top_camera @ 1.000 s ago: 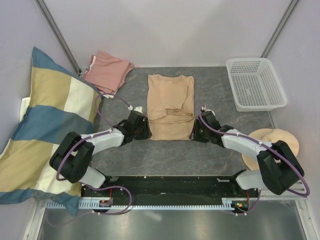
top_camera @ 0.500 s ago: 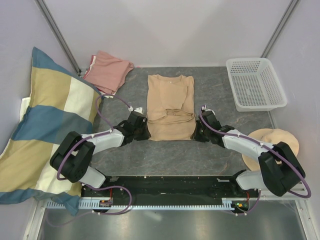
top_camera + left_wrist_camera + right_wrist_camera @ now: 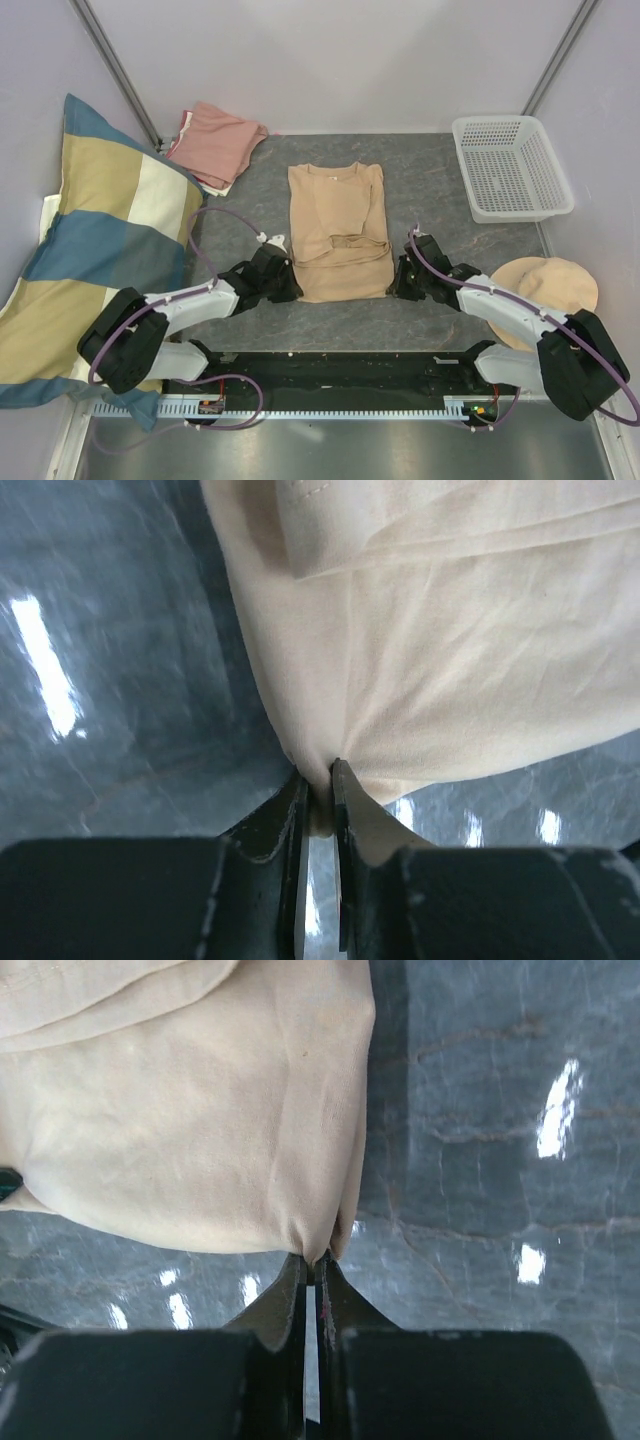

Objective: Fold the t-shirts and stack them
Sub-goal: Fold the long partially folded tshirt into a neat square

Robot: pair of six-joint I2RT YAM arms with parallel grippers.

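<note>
The tan t-shirt (image 3: pixel 338 232) lies partly folded in the middle of the grey table, collar toward the far side. My left gripper (image 3: pixel 288 286) is shut on its near left corner; in the left wrist view the cloth (image 3: pixel 420 650) is pinched between the jaws (image 3: pixel 320 776). My right gripper (image 3: pixel 398 284) is shut on its near right corner; in the right wrist view the cloth (image 3: pixel 200 1130) bunches into the gripper (image 3: pixel 318 1258). The salmon-pink t-shirt (image 3: pixel 214 143) lies folded at the far left corner.
A big blue, yellow and cream striped pillow (image 3: pixel 85 255) leans along the left side. A white plastic basket (image 3: pixel 510 166) stands at the far right. A round beige hat-like thing (image 3: pixel 545 290) lies at the right edge, beside my right arm.
Both grippers have pulled back toward the near edge with the tan t-shirt's near corners, dragging the shirt a little nearer and to the left.
</note>
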